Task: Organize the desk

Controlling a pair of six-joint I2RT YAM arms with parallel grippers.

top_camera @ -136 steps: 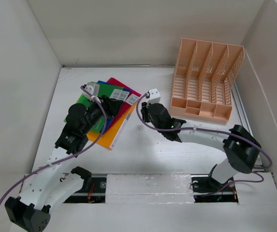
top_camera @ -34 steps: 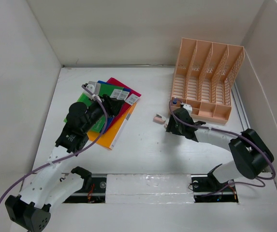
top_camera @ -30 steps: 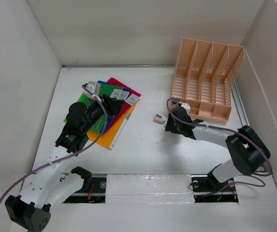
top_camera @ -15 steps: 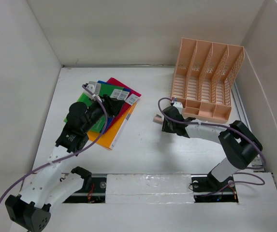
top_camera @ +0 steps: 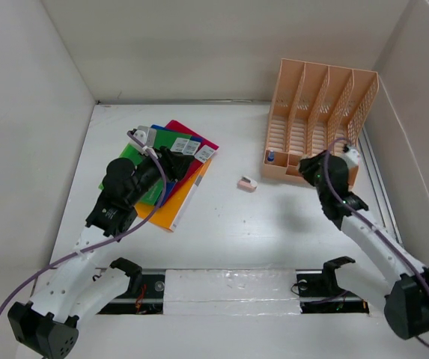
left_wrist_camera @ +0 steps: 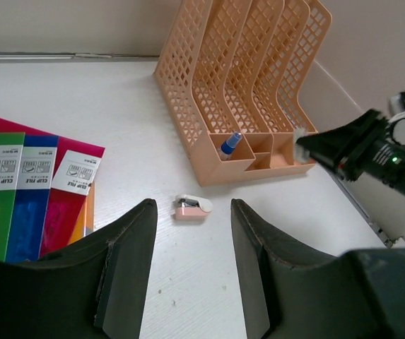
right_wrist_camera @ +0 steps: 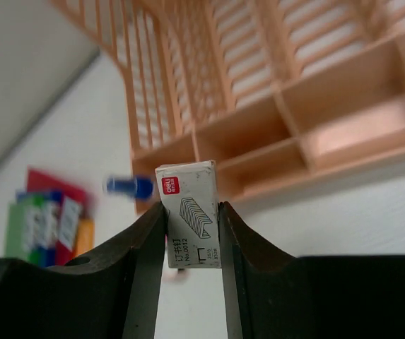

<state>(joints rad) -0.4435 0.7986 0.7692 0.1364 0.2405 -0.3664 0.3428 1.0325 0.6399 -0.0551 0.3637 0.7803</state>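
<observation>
You are pinching a small white staple box [right_wrist_camera: 187, 206] upright in the right claw [right_wrist_camera: 191, 229], which is hanging just in front of the peach file rack's [top_camera: 320, 105] low front trays, a blue-capped item [right_wrist_camera: 130, 187] sitting in the tray to the claw's left. The left claw [left_wrist_camera: 191, 229] is standing spread and empty above the coloured folders [top_camera: 182, 144], a small pink stapler [left_wrist_camera: 192, 207] lying ahead of it. The desk [top_camera: 225, 228] is lying beneath both claws, carrying all of these.

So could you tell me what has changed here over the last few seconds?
The right gripper swung right, from beside the pink stapler to the rack's front, and is now shut on a small white staple box. The left gripper, folders and stapler stayed put.
</observation>
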